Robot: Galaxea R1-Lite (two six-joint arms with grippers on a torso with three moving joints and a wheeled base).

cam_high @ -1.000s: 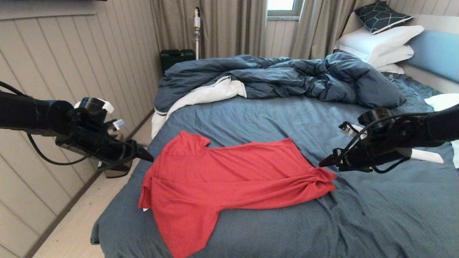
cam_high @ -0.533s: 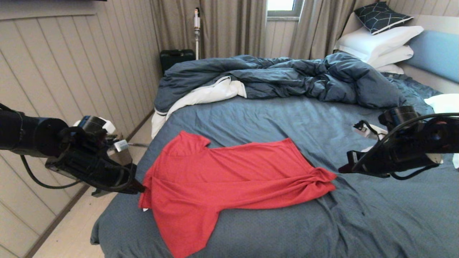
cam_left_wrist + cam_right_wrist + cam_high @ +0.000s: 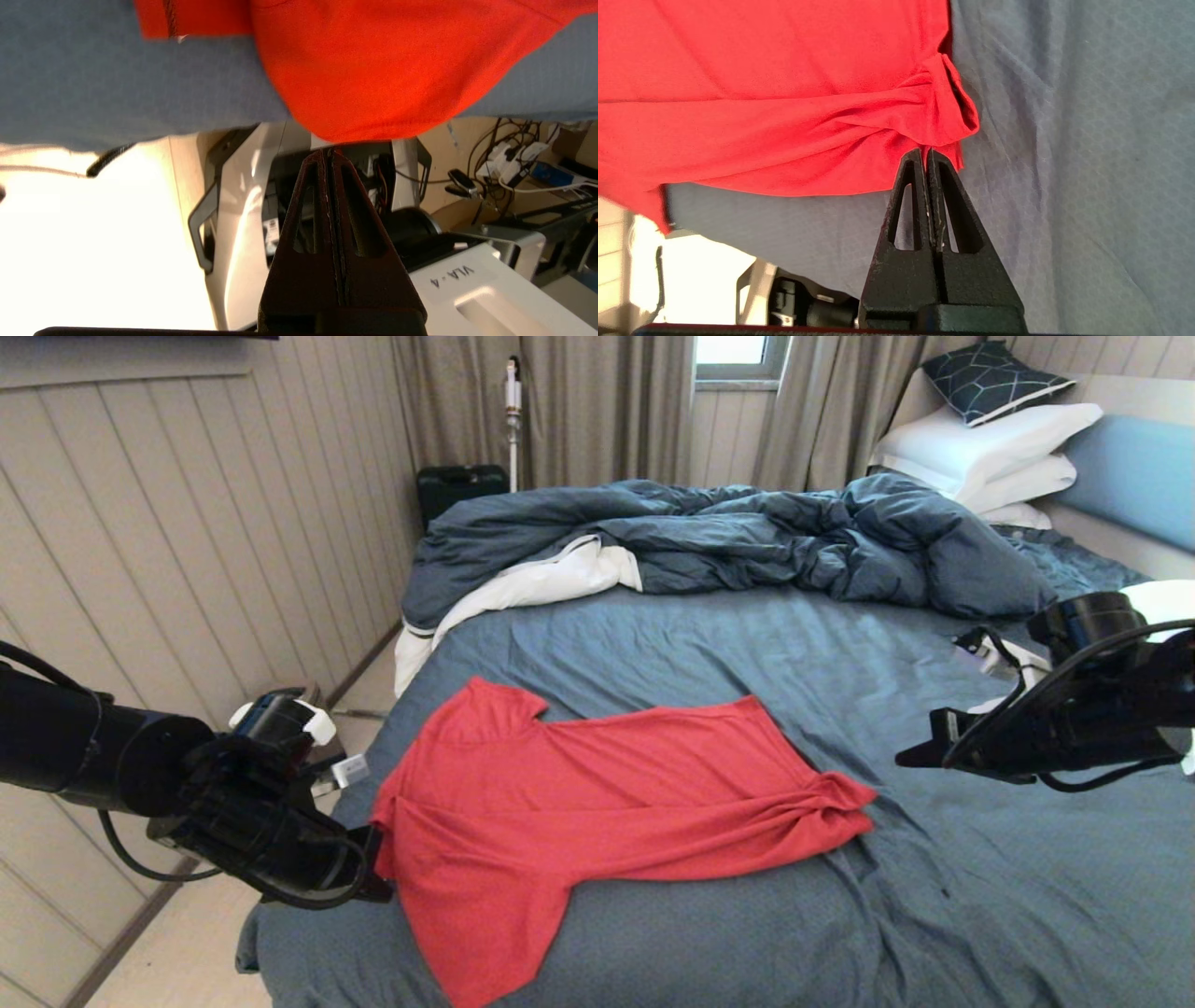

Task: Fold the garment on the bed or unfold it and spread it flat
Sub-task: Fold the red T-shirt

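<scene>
Red T-shirt (image 3: pixel 597 803) spread on blue bed (image 3: pixel 709 644); rumpled duvet (image 3: pixel 747 537) at 12 o'clock, paneled wall (image 3: pixel 187 523) at 9. Left claw (image 3: pixel 381 894) and right claw (image 3: pixel 904 761) pressed together, empty.

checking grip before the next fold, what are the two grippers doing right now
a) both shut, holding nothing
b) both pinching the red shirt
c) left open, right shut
a: the left gripper and right gripper are both shut, clear of the garment.
</scene>
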